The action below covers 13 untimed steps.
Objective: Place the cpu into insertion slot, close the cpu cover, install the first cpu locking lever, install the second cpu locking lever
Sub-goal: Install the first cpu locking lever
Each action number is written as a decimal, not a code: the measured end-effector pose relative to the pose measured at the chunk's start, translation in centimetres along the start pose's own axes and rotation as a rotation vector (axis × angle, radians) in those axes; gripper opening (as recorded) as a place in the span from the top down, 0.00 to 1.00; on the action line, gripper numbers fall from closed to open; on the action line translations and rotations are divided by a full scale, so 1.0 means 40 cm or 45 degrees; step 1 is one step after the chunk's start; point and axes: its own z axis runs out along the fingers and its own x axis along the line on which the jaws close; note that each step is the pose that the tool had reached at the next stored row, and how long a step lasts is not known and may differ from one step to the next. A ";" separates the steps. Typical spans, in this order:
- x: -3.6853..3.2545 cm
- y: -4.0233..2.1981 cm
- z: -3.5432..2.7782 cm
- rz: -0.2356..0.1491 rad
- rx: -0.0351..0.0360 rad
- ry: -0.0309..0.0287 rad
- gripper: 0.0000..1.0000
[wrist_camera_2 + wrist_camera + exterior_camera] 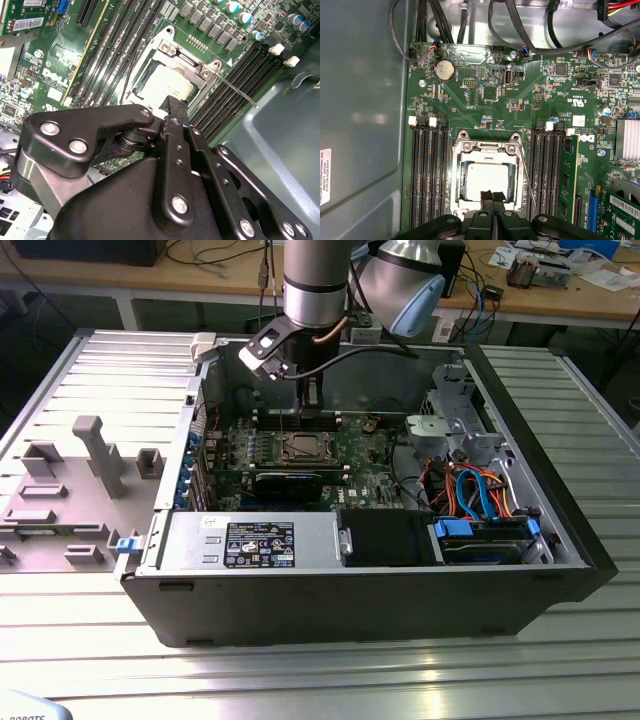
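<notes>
On the motherboard (485, 95), the cpu (484, 181) lies flat, framed by the cpu cover (487, 150). The gripper (492, 196), fingers pressed together and empty, is at its edge. The cpu likely is light, stiff and fragile, best held by its sides.

Poised vertically over the cpu (483, 180).
Holding the gripper (493, 196) straight down, fingertips (487, 196) apparently pressed together, just above the cpu's edge.

A ribbed, light-glossed metal table (320, 680) spreads across the foreground, a cluttered wooden workbench (590, 302) standing behind it.
</notes>
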 end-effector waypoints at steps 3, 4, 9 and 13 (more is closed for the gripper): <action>0.000 0.000 0.000 -0.075 -0.0008 -0.0005 0.89; 0.000 0.000 0.000 -0.114 -0.0012 -0.0007 0.89; 0.000 0.000 0.000 -0.160 -0.0017 -0.0009 0.89; 0.000 0.000 0.000 -0.160 -0.0016 -0.0011 0.89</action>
